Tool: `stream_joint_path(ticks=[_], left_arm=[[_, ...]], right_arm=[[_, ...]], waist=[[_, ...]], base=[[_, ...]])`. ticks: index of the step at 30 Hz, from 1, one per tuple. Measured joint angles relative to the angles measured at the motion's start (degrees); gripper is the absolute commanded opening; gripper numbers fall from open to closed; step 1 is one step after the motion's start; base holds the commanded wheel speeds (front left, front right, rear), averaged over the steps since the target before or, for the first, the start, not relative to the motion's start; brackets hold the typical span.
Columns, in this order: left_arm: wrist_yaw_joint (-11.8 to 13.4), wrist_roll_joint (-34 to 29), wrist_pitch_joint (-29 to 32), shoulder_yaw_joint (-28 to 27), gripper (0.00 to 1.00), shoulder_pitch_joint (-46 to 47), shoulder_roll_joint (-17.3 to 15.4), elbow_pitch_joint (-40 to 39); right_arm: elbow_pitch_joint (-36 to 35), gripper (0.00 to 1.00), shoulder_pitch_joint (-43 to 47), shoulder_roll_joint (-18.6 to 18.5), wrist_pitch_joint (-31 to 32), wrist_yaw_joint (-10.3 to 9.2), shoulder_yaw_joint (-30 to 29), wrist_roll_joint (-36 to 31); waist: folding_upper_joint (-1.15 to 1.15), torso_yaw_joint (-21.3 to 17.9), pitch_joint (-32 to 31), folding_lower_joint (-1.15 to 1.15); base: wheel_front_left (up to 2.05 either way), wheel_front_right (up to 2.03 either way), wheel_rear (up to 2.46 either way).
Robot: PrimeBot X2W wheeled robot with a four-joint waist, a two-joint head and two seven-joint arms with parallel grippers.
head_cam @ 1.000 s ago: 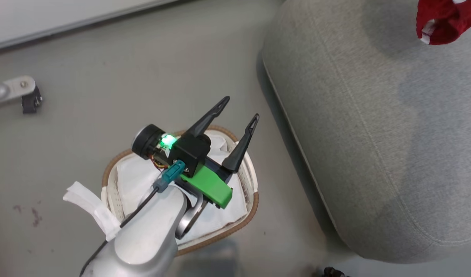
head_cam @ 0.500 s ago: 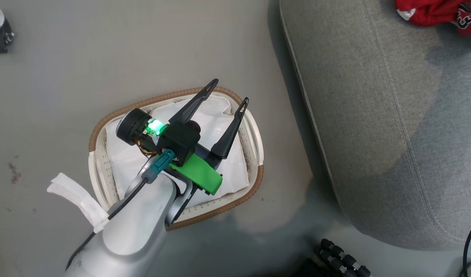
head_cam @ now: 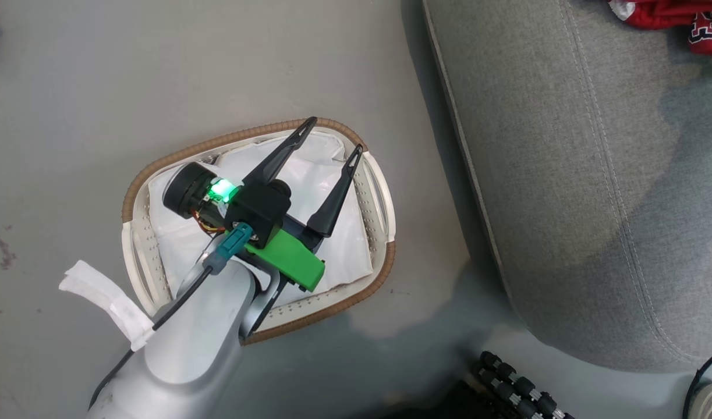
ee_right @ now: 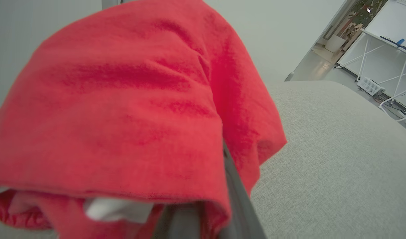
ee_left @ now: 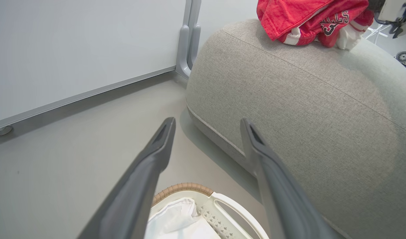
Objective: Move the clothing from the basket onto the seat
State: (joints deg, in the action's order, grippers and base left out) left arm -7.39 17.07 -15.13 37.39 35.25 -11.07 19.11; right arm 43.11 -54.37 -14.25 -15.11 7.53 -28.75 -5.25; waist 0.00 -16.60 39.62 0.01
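Since a second ago my head camera has swung, so the whole frame has shifted. What has really changed is the clothing point(head_cam: 664, 14): it was bunched up clear of the cushion, and now it rests on the seat point(head_cam: 565, 174).

It lies on the seat's top surface, toward the far end and well back from the rounded edge that faces the basket point(head_cam: 216, 142). From the left wrist I see it point(ee_left: 299, 16) as a crumpled red heap with white trim and some lettering, touching the grey upholstery point(ee_left: 305, 99).

The right pincer point(ee_right: 219, 219) is closed on it. Its two dark fingers point(ee_right: 237, 205) come up together, and the red cloth point(ee_right: 123, 99) drapes over them and hides the tips. The grey seat point(ee_right: 339, 149) is just beyond and below.

The left pincer point(head_cam: 333, 135) is spread wide and holds nothing. It hangs over the basket's far rim, with the fingers pointing toward the seat. Along those fingers point(ee_left: 207, 122) I see a bit of brown rim point(ee_left: 183, 187) below and the seat's side ahead. The clothing is well apart from this pincer, up and to the right.

The basket stands on the floor point(head_cam: 158, 70) just beside the seat's long edge, and I see the white liner point(head_cam: 309, 174) in it.
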Motion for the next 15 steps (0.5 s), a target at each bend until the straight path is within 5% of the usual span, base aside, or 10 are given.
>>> stream_joint_path(ticks=[1, 2, 3, 4, 15], left_arm=[[-0.01, 0.0, 0.0, -0.07, 1.0, -0.01, -0.02, 0.04], [0.0, 0.01, 0.0, -0.15, 1.0, -0.02, -0.02, 0.11], [0.0, 0.01, 0.0, -0.29, 1.0, -0.04, -0.02, 0.2], [-0.01, 0.01, 0.01, -0.38, 1.0, -0.08, -0.01, 0.26], [0.0, 0.32, 0.0, -1.42, 1.0, -1.78, 1.3, 0.75]], right_arm=[[-0.45, 0.38, 0.4, 0.16, 0.0, 0.0, -0.08, 0.0], [-0.99, 0.76, 0.88, 0.33, -0.01, 0.0, -0.12, -0.01], [-1.57, 0.93, 1.46, 0.58, -0.02, 0.0, -0.13, -0.02], [-2.16, 1.0, 2.16, 0.86, -0.03, 0.0, -0.09, -0.03], [-6.78, 1.0, 10.21, 1.6, -0.03, 0.0, 5.37, 0.83]], waist=[[0.0, -0.04, -0.08, 0.0], [0.0, -0.08, -0.2, 0.0], [0.0, -0.13, -0.38, 0.0], [0.0, -0.18, -0.61, 0.0], [0.0, -0.58, -4.66, 0.0]], base=[[0.0, 0.0, 0.0], [0.0, 0.0, 0.0], [0.0, 0.0, 0.0], [0.0, 0.0, 0.0], [0.0, 0.0, 0.0]])
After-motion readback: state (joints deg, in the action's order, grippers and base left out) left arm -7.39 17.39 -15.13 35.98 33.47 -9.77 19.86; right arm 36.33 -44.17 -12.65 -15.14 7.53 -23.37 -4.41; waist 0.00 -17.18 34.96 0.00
